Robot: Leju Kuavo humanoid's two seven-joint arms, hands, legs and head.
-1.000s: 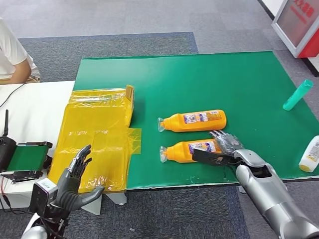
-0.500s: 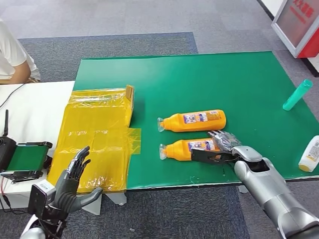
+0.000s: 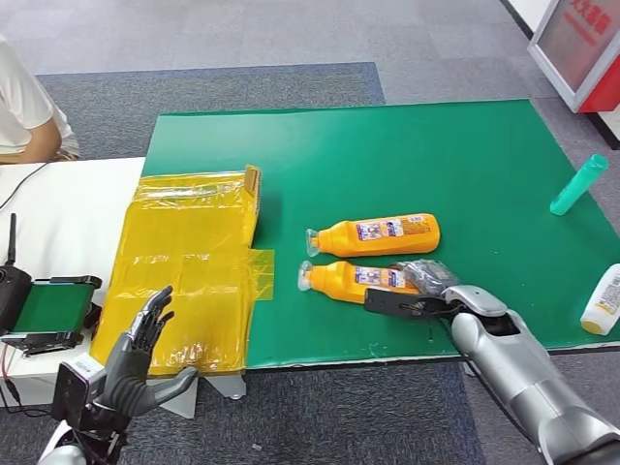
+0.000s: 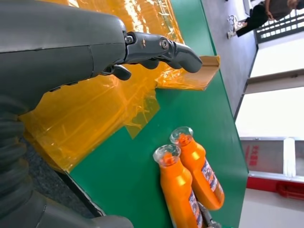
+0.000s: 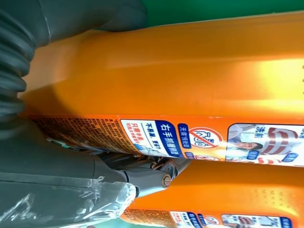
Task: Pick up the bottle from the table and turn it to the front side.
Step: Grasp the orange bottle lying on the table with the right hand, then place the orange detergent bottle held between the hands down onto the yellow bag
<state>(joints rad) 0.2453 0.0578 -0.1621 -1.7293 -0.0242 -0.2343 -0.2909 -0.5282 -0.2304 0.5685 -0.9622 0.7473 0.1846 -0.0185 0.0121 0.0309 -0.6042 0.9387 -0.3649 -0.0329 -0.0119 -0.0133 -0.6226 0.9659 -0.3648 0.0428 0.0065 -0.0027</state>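
Your right hand [image 3: 427, 291] is wrapped around the base end of the nearer orange bottle [image 3: 351, 279], thumb underneath and fingers [image 5: 157, 178] over the label side, so you've got it gripped where it lies on the green mat [image 3: 453, 155], just beside the second orange bottle [image 3: 377, 234] and nearly touching it. Expect a smooth, glossy plastic body, stiff enough to take a firm squeeze but slick; the printed label band gives you slightly better purchase than the bare shoulder. It looks full, so judge it moderately heavy, with the weight running out toward the clear cap [image 4: 167, 155], away from your grip; that neck end will likely want to droop as you lift. Hold the broad flat flanks rather than the tapered neck. Your left hand [image 3: 139, 354] hovers with fingers spread and holding nothing, near the crinkly yellow plastic sheet [image 3: 190, 271], which is thin, shiny film folded in loose layers.
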